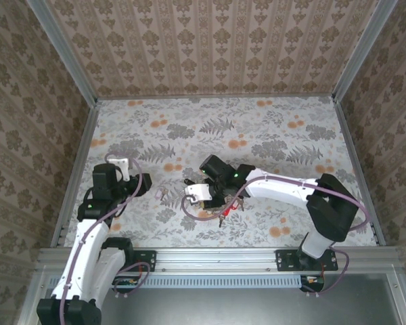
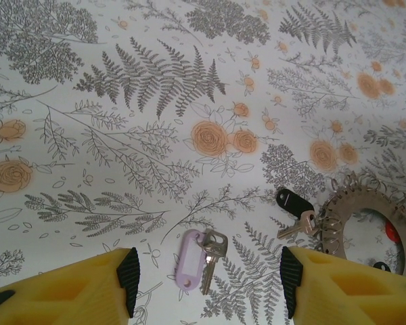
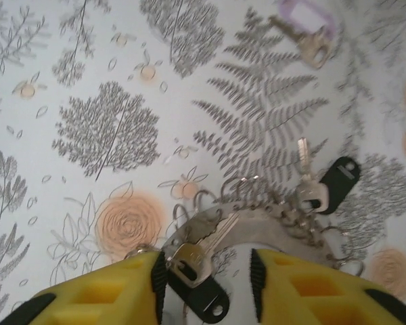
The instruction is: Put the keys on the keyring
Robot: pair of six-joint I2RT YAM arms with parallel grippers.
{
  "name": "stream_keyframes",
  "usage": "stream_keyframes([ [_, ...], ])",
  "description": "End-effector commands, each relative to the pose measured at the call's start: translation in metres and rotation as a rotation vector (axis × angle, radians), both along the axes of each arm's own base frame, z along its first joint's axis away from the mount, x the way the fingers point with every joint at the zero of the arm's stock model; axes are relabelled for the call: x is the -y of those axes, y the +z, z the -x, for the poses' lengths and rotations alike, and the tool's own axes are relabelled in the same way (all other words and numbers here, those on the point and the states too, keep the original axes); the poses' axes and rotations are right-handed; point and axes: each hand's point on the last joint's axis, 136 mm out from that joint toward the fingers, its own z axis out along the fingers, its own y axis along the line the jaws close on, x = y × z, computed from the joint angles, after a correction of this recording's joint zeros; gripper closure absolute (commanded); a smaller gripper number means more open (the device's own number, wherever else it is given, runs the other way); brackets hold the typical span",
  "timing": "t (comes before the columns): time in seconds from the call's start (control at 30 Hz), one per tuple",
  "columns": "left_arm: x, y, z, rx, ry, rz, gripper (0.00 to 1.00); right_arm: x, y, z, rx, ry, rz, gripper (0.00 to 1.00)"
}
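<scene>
Lying between right gripper (image 3: 206, 271) fingers, key (image 3: 197, 246), atop keyring (image 3: 271, 228)

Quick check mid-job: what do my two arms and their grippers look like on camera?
Both the left arm and right arm have white links, black joints, a small green light and a looping mauve cable. The left fingers and right fingers are yellow blocks with black pads on the inner faces.

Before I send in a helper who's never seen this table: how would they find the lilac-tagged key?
On the floral table, find the big grey keyring. Left of it, past a black-tagged key at its rim, the lilac-tagged key lies alone. Its neighbours' tags are black or red.
</scene>
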Motion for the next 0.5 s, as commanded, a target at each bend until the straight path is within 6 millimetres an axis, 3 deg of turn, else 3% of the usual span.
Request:
stream_keyframes([
  [0.0, -0.003, 0.002, 0.005, 0.02, -0.004, -0.016, 0.4, 0.005, -0.012, 0.011, -0.019, 0.199, 0.103, 0.64],
  [0.47, -0.003, -0.004, 0.009, 0.009, 0.003, -0.008, 0.4, -0.022, -0.048, -0.009, 0.107, 0.307, 0.152, 0.68],
])
